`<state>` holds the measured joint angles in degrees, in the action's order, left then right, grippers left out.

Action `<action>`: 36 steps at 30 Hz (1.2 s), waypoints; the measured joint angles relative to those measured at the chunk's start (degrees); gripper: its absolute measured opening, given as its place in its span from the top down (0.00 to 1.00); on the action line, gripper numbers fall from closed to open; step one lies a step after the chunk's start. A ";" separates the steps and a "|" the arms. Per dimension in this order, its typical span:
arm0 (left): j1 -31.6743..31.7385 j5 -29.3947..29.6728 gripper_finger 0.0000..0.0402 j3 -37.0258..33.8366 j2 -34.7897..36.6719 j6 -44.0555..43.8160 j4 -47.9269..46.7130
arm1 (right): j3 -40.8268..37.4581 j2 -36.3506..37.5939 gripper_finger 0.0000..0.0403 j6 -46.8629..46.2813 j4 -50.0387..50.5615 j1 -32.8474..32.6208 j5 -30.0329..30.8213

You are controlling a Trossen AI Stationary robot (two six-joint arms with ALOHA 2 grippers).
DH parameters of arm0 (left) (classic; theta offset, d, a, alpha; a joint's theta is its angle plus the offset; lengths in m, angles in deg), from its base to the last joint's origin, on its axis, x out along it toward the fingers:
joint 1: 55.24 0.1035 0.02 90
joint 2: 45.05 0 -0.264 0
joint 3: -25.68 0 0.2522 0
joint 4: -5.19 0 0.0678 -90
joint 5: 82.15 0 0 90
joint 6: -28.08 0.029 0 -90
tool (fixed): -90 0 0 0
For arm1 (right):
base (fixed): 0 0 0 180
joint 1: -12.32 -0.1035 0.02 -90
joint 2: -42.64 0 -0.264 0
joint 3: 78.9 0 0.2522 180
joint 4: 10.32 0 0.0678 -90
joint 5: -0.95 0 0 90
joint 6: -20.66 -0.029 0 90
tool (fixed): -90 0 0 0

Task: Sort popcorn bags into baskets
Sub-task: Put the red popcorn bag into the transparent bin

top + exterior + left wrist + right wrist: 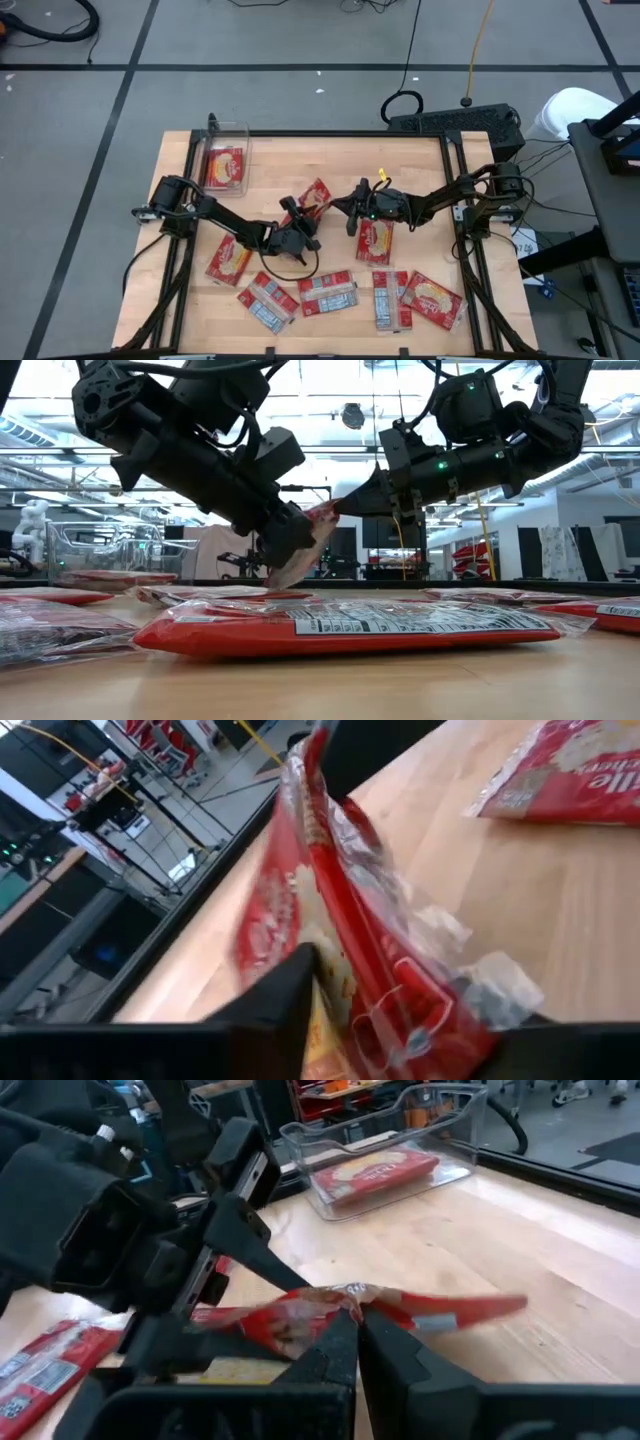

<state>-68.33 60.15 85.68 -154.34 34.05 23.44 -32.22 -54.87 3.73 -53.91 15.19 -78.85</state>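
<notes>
One red popcorn bag (pixel 316 196) is up between my two grippers near the table's middle. My left gripper (pixel 298 220) comes from the left and is shut on the bag's lower part. My right gripper (pixel 341 207) comes from the right and is shut on the bag's upper end. In the low view the bag (pixel 312 538) slants up from the left gripper (pixel 290 555) to the right gripper (pixel 336 509). The clear basket (pixel 243 140) stands at the far left corner with one bag (pixel 224 167) lying flat inside. My left gripper has the bag's lower part (pixel 385 1005) between its two fingers, one finger (pixel 285 995) on each flat side. It comes slanting down from the table's left. The bag stands on edge and runs away from the fingers, tilted upward. My right gripper pinches the bag's crimped upper end (pixel 352 1292) between its shut fingertips (pixel 340 1345). The fingers come nearly level from the table's right side. The bag runs from them down toward the left gripper, its free corner (pixel 505 1305) sticking out sideways.
Several more bags lie flat along the near half of the table, among them (pixel 229 262), (pixel 328 294), (pixel 433 300), and one under the right arm (pixel 375 240). Bare wood lies between the basket and the grippers (pixel 270 175).
</notes>
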 joint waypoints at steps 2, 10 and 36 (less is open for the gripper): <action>-0.15 0.27 0.80 0.00 0.54 1.02 -0.37 | -0.03 0.01 1.00 0.00 -0.16 0.00 -0.07; -1.11 0.71 0.92 -0.02 4.51 2.81 -3.14 | -0.03 2.57 0.96 3.59 -0.12 -0.04 -1.67; 2.27 -15.84 0.92 0.02 29.88 12.74 -12.27 | -0.01 11.84 0.46 41.61 -1.58 6.95 -21.56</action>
<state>-66.06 44.32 85.70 -124.46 46.79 11.18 -32.23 -43.03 45.34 -55.49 22.14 -100.41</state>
